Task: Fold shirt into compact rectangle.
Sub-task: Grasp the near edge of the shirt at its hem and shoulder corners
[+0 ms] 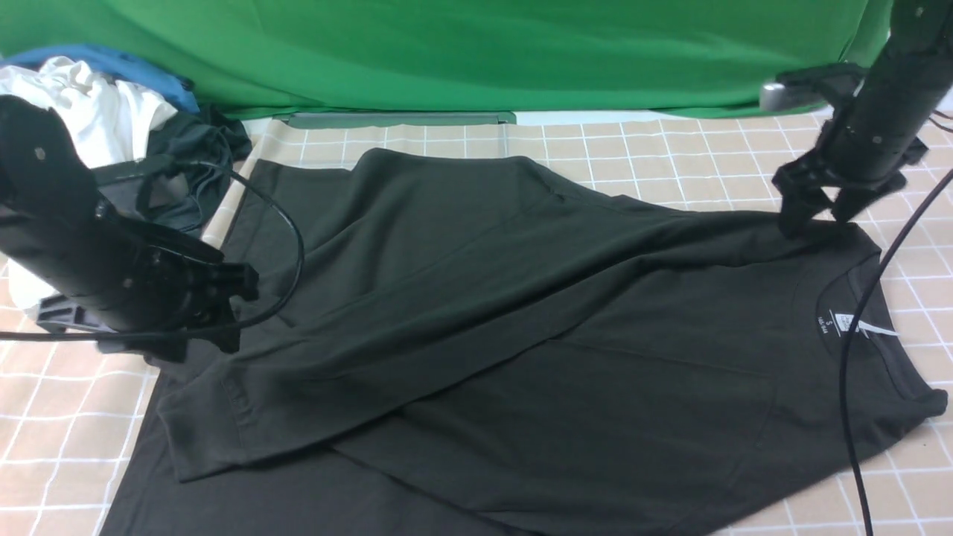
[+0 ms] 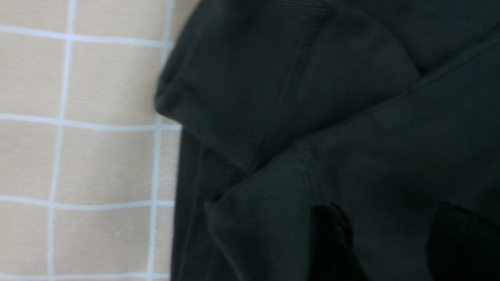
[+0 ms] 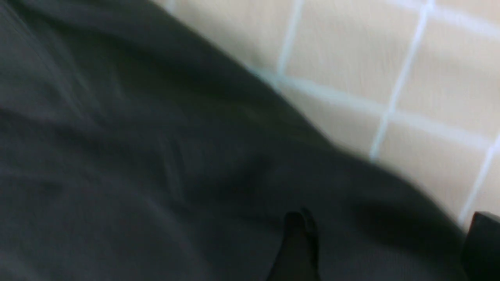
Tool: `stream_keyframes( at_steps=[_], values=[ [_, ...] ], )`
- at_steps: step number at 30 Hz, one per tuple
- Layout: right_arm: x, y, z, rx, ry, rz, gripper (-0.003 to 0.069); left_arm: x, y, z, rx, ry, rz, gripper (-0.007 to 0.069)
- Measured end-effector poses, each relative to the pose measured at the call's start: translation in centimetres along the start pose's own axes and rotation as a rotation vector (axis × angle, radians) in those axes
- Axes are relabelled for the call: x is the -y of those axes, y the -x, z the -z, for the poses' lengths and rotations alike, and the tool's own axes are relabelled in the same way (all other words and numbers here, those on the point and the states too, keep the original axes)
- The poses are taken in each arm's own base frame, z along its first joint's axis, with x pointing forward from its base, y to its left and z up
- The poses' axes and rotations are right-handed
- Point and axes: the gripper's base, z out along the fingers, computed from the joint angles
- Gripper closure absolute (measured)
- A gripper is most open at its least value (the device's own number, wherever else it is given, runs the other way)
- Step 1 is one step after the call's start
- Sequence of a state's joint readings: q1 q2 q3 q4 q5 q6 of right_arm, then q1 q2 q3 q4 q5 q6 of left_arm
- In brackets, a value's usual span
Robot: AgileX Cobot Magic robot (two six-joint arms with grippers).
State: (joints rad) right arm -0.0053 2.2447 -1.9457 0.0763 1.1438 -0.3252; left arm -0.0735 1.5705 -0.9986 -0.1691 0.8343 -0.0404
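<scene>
Across the cloth (image 1: 655, 160), shirt (image 1: 521, 320) lies sideways, collar (image 1: 821, 313) rightward; left hand (image 1: 242, 316), right hand (image 1: 815, 223) spread.

A green cloth (image 1: 476, 52) hangs as a backdrop across the whole far side, in soft folds. The desk (image 1: 670, 156) has a beige surface marked with a white grid of squares. A grey-green strip (image 1: 394, 119) lies along its far edge, below the cloth. Lighting is even and soft.

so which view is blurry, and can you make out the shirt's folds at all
Right wrist view: motion-smeared, shirt a dark mass, tablecloth lines soft. Left wrist view: sharp enough for the cuff seam. Front view: focused, evenly lit, folds faint but readable.
</scene>
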Motion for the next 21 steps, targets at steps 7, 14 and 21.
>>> stream_keyframes(
  at_steps=[7,14,21],
  values=[
    [-1.5,0.8,-2.3,0.018,0.003,0.152,0.0111,1.8,0.1,-3.3,-0.06,-0.006,-0.067,0.0596],
    [-2.1,1.0,-3.7,0.004,0.018,0.194,0.0536,2.1,-0.1,-6.2,-0.127,0.01,-0.073,0.061],
    [-1.4,2.6,-1.7,0.072,-0.059,0.175,0.0595,1.9,0.2,-6.9,-0.104,0.033,-0.057,0.061]
  ],
)
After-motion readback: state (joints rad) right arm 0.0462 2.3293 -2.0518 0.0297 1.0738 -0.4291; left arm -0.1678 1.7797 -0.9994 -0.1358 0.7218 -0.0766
